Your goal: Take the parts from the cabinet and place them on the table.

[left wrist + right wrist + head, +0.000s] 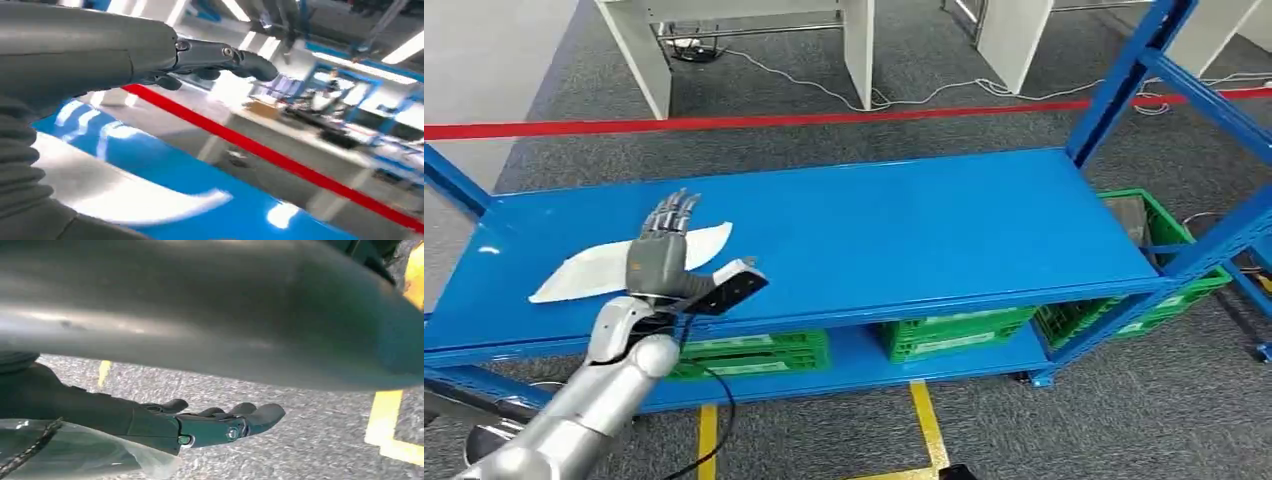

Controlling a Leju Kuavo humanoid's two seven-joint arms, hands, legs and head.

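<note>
The silver left arm rises from the lower left of the head view and ends in the grey-backed left hand (pixel 662 255), which hovers over the left part of the glossy blue metal shelf board (pixel 904 230) with its dark fingers (pixel 674 212) stretched straight and slightly fanned, gripping nothing. Directly under that hand lies the flat white plastic-wrapped part (pixel 584 272), resting on the shelf board with its long side running diagonally from the front left toward the hand; whether the palm touches it I cannot tell. In the left wrist view the left hand's thick grey thumb (pixel 225 55) reaches out straight above the white part (pixel 125 195), apart from it. The right hand (pixel 200 425) appears in the right wrist view, low above grey speckled carpet (pixel 320 440) crossed by yellow floor tape (pixel 385 430); its fingers (pixel 260 415) lie loosely extended with nothing between them, and a clear plastic sheet (pixel 85 452) sits close beside the wrist. Below the shelf board, green plastic crates (pixel 954 335) stand on the lower blue shelf. Farther back, a red tape line (pixel 754 122) runs across the grey floor, and behind it stand white table legs (pixel 649 50) with a white cable (pixel 924 97) trailing between them.
</note>
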